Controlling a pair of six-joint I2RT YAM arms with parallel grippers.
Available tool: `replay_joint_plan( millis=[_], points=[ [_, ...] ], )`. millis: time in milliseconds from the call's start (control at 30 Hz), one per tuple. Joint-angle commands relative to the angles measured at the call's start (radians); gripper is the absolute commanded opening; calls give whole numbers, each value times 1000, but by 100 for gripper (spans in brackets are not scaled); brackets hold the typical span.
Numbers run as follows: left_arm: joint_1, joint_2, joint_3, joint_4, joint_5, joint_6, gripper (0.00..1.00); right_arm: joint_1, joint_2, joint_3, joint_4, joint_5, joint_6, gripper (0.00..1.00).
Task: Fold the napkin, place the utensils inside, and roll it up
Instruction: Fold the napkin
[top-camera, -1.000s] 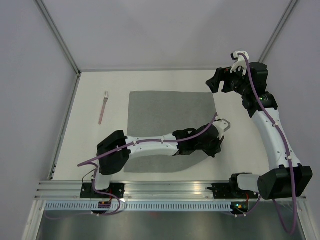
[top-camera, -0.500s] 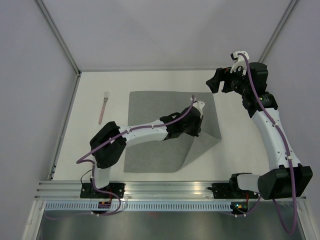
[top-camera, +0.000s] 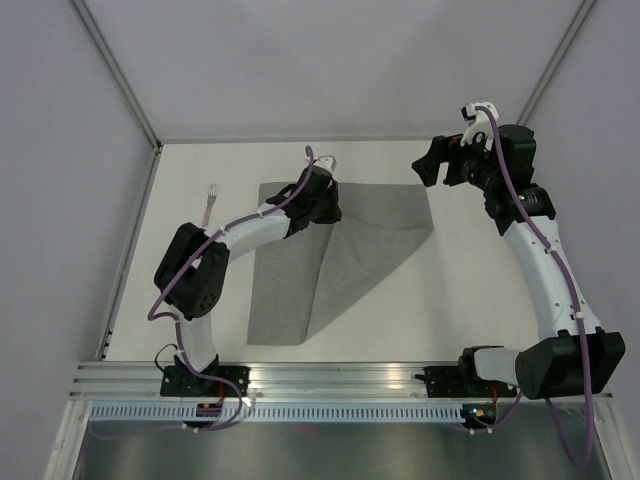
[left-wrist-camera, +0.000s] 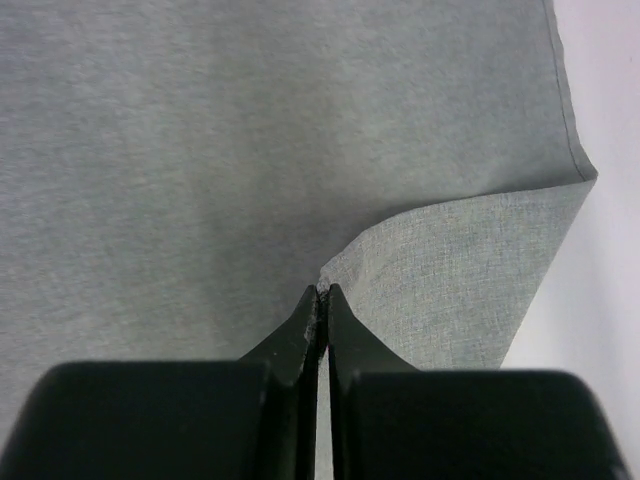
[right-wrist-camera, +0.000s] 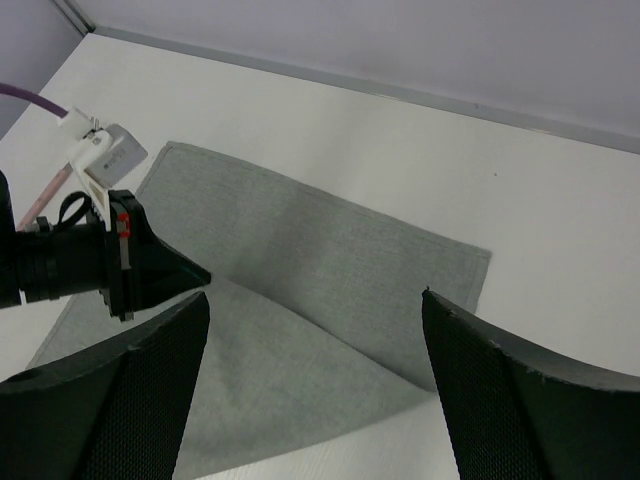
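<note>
The grey napkin (top-camera: 375, 210) lies mid-table with its near right corner lifted and drawn diagonally over toward its far left. My left gripper (top-camera: 330, 212) is shut on that corner, just above the cloth. In the left wrist view the fingertips (left-wrist-camera: 322, 292) pinch the tip of the folded flap (left-wrist-camera: 470, 270) over the flat napkin (left-wrist-camera: 250, 150). My right gripper (top-camera: 437, 165) hangs open and empty above the napkin's far right corner. Its wrist view looks down between wide jaws (right-wrist-camera: 315, 295) at the napkin (right-wrist-camera: 330, 250) and the left gripper (right-wrist-camera: 195, 275). A pink-handled fork (top-camera: 210, 195) lies left of the napkin, partly hidden by the left arm.
Grey walls close the table at the far side and on both flanks; a metal post (top-camera: 115, 70) rises at the far left. The left arm's elbow (top-camera: 190, 270) stretches over the table's left part. An aluminium rail (top-camera: 330, 380) runs along the near edge.
The left gripper has carried the napkin's near right corner from the right side across toward the far left, laying a diagonal fold. The right arm has stayed still.
</note>
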Motion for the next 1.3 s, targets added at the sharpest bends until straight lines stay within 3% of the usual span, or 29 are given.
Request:
replay_joint_plan(
  millis=[0,467,867,1267],
  points=[
    [78,-21,19,36,66,-19,2,3,-1,-6,9,5,1,92],
    [309,83,105,25,169,-14,2,3,20,-2,4,-4,-5,92],
    [411,187,255,-27,189,0,2,5,31,0,1,-5,-8,92],
    [477,220,291,-50,198,14,2,5,43,3,1,-7,-11,92]
  ],
)
